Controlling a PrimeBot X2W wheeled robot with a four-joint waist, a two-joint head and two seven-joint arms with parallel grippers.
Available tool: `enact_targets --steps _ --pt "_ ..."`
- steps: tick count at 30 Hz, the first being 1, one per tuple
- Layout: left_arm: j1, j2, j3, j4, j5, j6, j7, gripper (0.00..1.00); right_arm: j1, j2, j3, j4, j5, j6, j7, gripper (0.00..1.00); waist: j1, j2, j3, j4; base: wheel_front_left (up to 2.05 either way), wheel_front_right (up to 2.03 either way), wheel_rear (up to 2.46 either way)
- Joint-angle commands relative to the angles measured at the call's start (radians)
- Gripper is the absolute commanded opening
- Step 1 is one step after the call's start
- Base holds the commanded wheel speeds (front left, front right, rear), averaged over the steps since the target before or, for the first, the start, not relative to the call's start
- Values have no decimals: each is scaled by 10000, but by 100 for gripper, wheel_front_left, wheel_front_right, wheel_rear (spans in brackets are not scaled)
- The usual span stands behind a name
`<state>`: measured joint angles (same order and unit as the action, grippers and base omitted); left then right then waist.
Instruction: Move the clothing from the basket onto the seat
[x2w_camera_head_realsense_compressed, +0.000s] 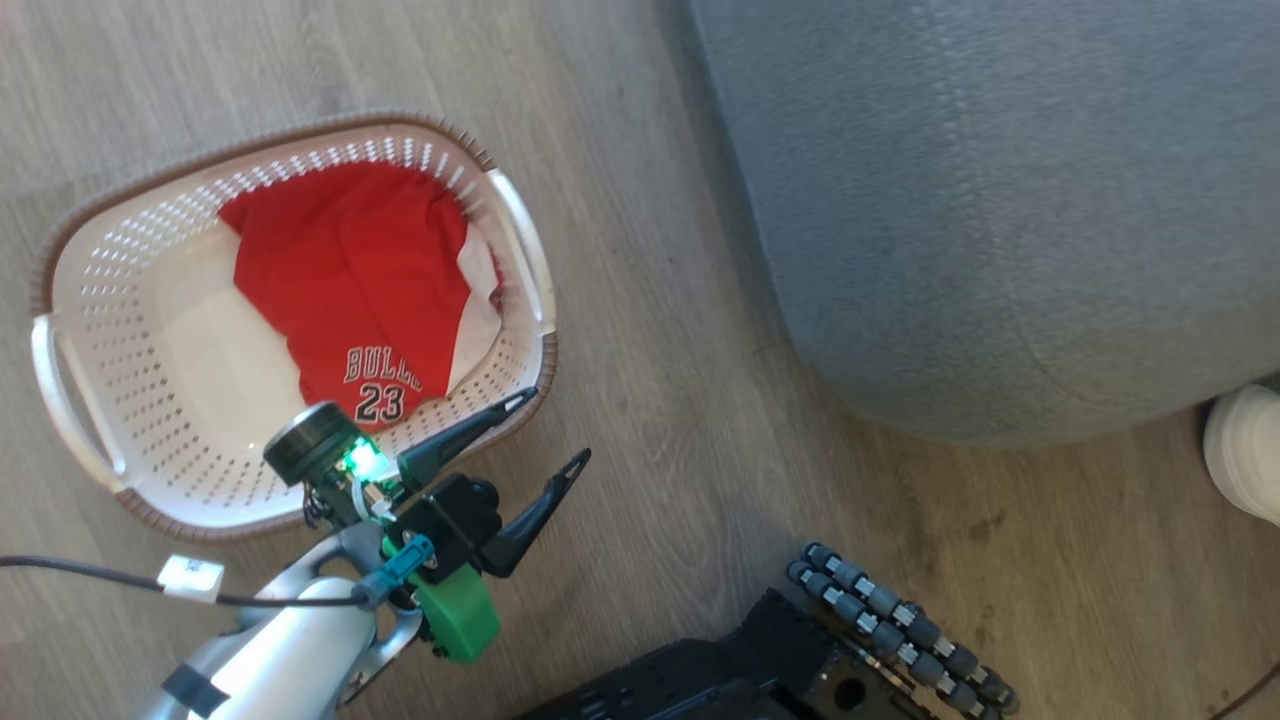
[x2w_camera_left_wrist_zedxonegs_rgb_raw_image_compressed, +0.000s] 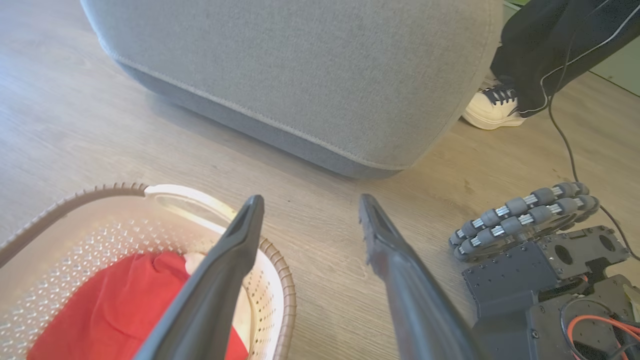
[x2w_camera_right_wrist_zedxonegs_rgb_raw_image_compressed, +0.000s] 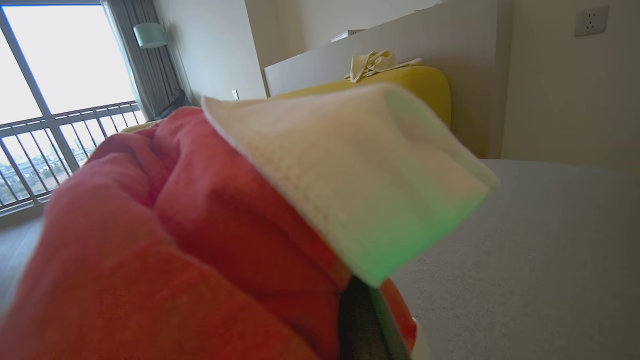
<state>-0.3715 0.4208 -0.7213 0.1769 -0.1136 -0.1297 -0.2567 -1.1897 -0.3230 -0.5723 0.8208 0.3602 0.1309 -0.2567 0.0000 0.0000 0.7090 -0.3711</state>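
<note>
Hovering at basket (x2w_camera_head_realsense_compressed: 110, 300) rim: L gripper (x2w_camera_head_realsense_compressed: 557, 425) agape, empty; R gripper (x2w_camera_right_wrist_zedxonegs_rgb_raw_image_compressed: 362, 320) clamped on red garment (x2w_camera_right_wrist_zedxonegs_rgb_raw_image_compressed: 175, 240).

— What is laid underfoot?
— A pale wood-look floor (x2w_camera_head_realsense_compressed: 650, 400) is seen, brightened by daylight.
— And farther off?
— A tall window (x2w_camera_right_wrist_zedxonegs_rgb_raw_image_compressed: 60, 60) is fronted by a railing (x2w_camera_right_wrist_zedxonegs_rgb_raw_image_compressed: 50, 135) and flanked by a grey curtain (x2w_camera_right_wrist_zedxonegs_rgb_raw_image_compressed: 145, 55). A yellow upholstered piece (x2w_camera_right_wrist_zedxonegs_rgb_raw_image_compressed: 430, 85) is set against a cream wall (x2w_camera_right_wrist_zedxonegs_rgb_raw_image_compressed: 565, 90), where a socket (x2w_camera_right_wrist_zedxonegs_rgb_raw_image_compressed: 591, 20) is fitted.

"23" on red garment (x2w_camera_head_realsense_compressed: 350, 290), lettering probably "BULLS"
</note>
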Motion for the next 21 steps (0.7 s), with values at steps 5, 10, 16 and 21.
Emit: enact_targets --steps 5,10,16,21 --pt "-188 -98 480 -547 -64 -10 -51 100 -538 -126 -779 322 -1123 -2 -51 0 0 0 437 455 0 0 0" --pt "-208 -231 525 -714 34 -10 -51 100 -670 -72 -1566 711 -1849 -2 -51 0 0 0 652 790 0 0 0" --pt "-276 -204 572 -685 11 -10 -51 100 -701 -42 -2099 1081 -2651 -2 -51 0 0 0 806 1063 0 0 0" --pt "-302 -272 644 -654 -6 -10 -51 100 -691 -24 -2138 1876 -3275 -2 -51 0 0 0 811 1149 0 0 0"
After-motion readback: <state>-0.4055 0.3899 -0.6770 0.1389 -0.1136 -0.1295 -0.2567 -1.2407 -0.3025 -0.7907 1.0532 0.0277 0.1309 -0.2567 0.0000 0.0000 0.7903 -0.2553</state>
